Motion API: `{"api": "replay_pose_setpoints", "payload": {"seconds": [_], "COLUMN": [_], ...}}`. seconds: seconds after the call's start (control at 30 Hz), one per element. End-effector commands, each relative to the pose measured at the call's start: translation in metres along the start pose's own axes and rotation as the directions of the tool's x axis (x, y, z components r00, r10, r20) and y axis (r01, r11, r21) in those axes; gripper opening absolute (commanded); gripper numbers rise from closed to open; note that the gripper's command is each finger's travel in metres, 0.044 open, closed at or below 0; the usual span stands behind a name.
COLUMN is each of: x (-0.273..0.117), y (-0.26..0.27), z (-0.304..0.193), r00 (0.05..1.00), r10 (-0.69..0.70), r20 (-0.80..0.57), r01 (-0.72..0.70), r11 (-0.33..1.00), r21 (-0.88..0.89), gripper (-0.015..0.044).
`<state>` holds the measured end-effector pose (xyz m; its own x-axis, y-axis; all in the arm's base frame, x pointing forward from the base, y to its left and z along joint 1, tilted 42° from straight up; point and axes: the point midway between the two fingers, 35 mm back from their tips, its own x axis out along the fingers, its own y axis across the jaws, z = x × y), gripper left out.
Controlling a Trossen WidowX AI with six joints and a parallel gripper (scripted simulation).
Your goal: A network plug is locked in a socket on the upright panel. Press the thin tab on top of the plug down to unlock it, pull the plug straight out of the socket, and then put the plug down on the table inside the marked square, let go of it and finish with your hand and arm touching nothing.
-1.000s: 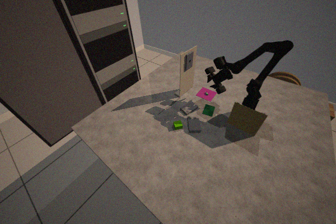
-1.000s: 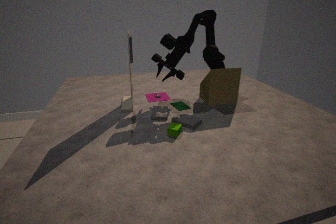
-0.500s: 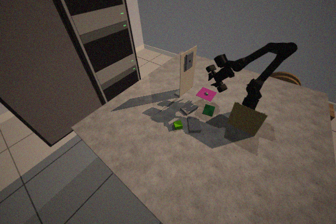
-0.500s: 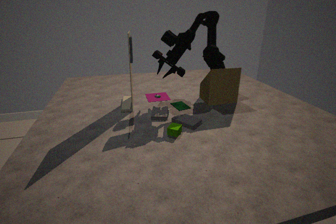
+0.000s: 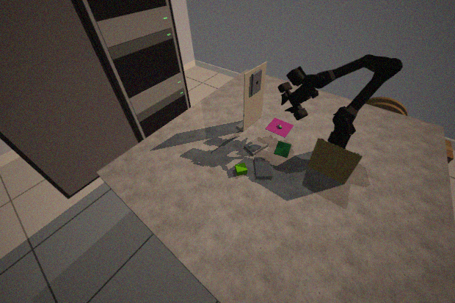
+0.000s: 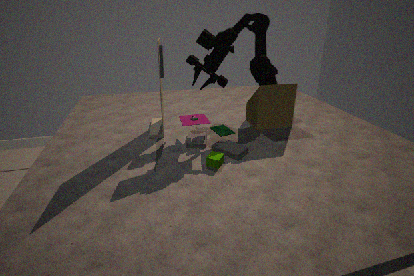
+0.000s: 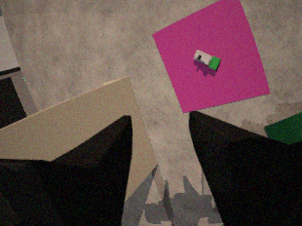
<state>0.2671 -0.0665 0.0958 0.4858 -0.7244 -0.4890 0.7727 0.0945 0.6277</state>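
Note:
The small plug (image 5: 279, 126) (image 6: 194, 118) (image 7: 207, 60), whitish with a green end, lies near the middle of the flat magenta square (image 5: 285, 131) (image 6: 203, 120) (image 7: 234, 28) on the table. The upright cream panel (image 5: 253, 113) (image 6: 161, 99) (image 7: 97, 106) stands beside the square. The dark socket plate (image 5: 257, 82) (image 6: 161, 61) high on its face has no plug in it. My gripper (image 5: 284, 106) (image 6: 196, 87) (image 7: 160, 121) is open and empty. It hangs well above the table between panel and arm base, touching nothing.
A dark green square (image 5: 282, 149) (image 6: 222, 130) (image 7: 287, 130) lies near the magenta one. A lime block (image 5: 241, 169) (image 6: 215, 161) and two low grey pieces, one flat (image 5: 262, 169) (image 6: 230, 149), lie nearer the cameras. A brown box (image 5: 334, 161) (image 6: 272, 107) stands by the arm's base.

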Motion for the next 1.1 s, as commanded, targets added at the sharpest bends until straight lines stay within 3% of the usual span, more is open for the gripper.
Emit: {"api": "replay_pose_setpoints", "payload": {"seconds": [0.0, 0.73, 1.07], "x": [-0.009, -0.066, -0.066], "y": [0.008, 0.041, 0.041], "z": [0.000, 0.009, 0.009], "r00": [1.000, 0.999, 0.999], "r10": [0.002, 0.028, 0.028], "r20": [0.003, 0.016, 0.016], "r01": [-0.002, -0.028, -0.028], "r11": [1.000, 1.000, 1.000], "r21": [0.011, 0.014, 0.014], "gripper": [0.0156, 0.0156, 0.0419]}}
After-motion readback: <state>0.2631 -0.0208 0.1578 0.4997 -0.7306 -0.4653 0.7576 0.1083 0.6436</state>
